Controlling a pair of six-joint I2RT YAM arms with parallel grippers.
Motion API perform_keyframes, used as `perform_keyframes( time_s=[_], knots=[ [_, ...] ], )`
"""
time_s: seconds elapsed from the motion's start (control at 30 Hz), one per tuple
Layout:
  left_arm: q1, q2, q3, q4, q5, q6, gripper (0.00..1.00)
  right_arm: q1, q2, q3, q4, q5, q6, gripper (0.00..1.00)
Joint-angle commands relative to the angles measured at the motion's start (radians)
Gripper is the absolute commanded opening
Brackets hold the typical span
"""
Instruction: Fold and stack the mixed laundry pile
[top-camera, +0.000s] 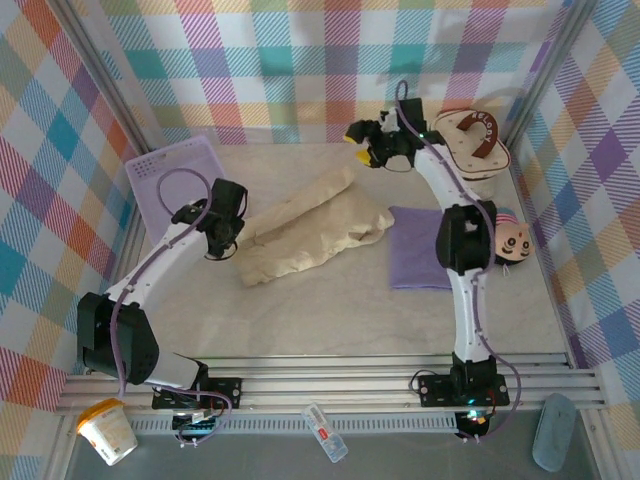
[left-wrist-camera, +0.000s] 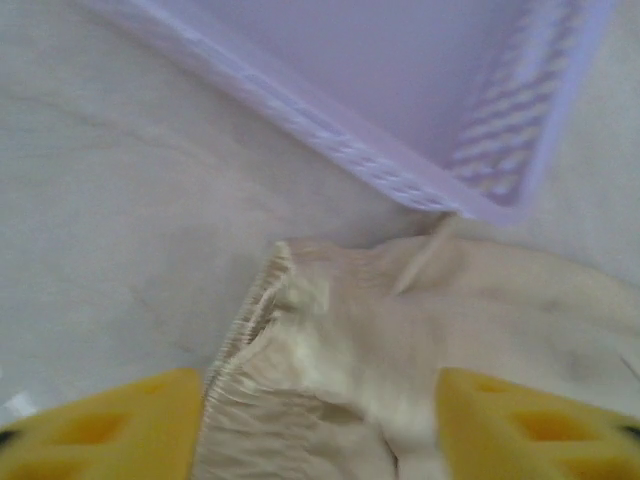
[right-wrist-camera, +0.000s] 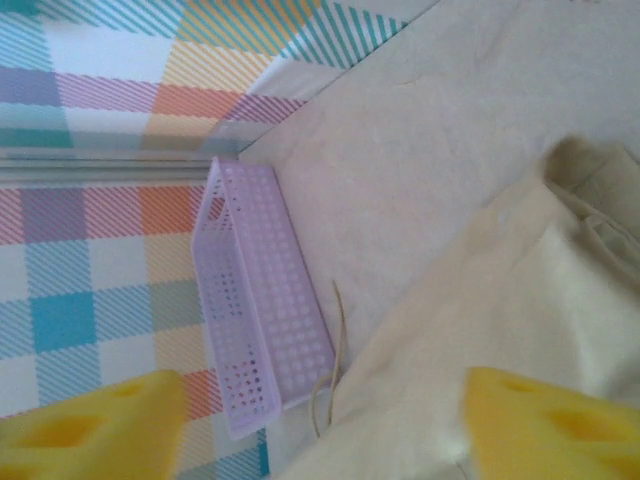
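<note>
Beige garment (top-camera: 305, 232), long axis near-left to far-right, left claw (left-wrist-camera: 320, 425) open over its near end, right claw (right-wrist-camera: 320, 425) open, empty

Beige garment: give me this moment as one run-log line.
beige garment: unfolded, lying mid-table | purple T-shirt: folded, to its right | left jaws: open at its left end | right jaws: open near its far end

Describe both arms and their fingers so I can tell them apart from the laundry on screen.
The left arm and right arm match: white links, black joints, black bases. A thin purple cable loops along each. The left fingers and right fingers are chunky bright yellow blocks with recessed pockets.
</note>
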Motion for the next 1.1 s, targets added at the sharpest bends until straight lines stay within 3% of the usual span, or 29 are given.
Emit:
perform_keyframes(
  time_s=[0.0, 0.1, 0.2, 0.33, 0.4, 0.43, 0.5, 0.7, 0.77, 0.9, 1.07],
  knots=[
    [0.007, -0.042, -0.044, -0.097, -0.043, -0.027, 1.0, -0.005, -0.008, 0.11, -0.18, 0.039, -0.032, 0.99],
    [0.007, -0.093, -0.055, -0.037, -0.014, 0.043, 1.0, -0.009, -0.144, -0.092, -0.137, 0.088, -0.083, 0.99],
    [0.001, -0.11, -0.042, 0.032, 0.082, 0.161, 0.99, -0.01, -0.286, -0.332, -0.073, 0.103, -0.108, 0.99],
    [-0.049, -0.097, -0.029, 0.101, 0.205, 0.308, 0.82, -0.006, -0.432, -0.59, -0.058, 0.12, -0.138, 1.0],
    [-0.091, -0.071, -0.029, 0.121, 0.229, 0.354, 0.65, -0.002, -0.494, -0.702, -0.059, 0.146, -0.144, 0.92],
    [-0.111, -0.052, -0.031, 0.131, 0.243, 0.371, 0.56, 0.0, -0.522, -0.752, -0.068, 0.161, -0.147, 0.83],
    [-0.137, -0.006, -0.034, 0.141, 0.272, 0.371, 0.46, 0.003, -0.561, -0.824, -0.104, 0.201, -0.148, 0.73],
    [-0.173, 0.167, -0.054, 0.17, 0.286, 0.31, 0.45, 0.009, -0.596, -0.977, -0.109, 0.243, -0.101, 0.68],
    [-0.172, 0.22, -0.054, 0.168, 0.28, 0.283, 0.46, 0.009, -0.576, -0.993, -0.075, 0.217, -0.075, 0.72],
    [-0.171, 0.311, -0.06, 0.135, 0.235, 0.308, 0.54, 0.009, -0.493, -0.971, 0.011, 0.15, -0.029, 0.97],
    [-0.131, 0.374, -0.092, -0.008, 0.15, 0.415, 0.57, 0.014, -0.442, -0.949, 0.012, 0.147, -0.024, 0.99]
  ],
)
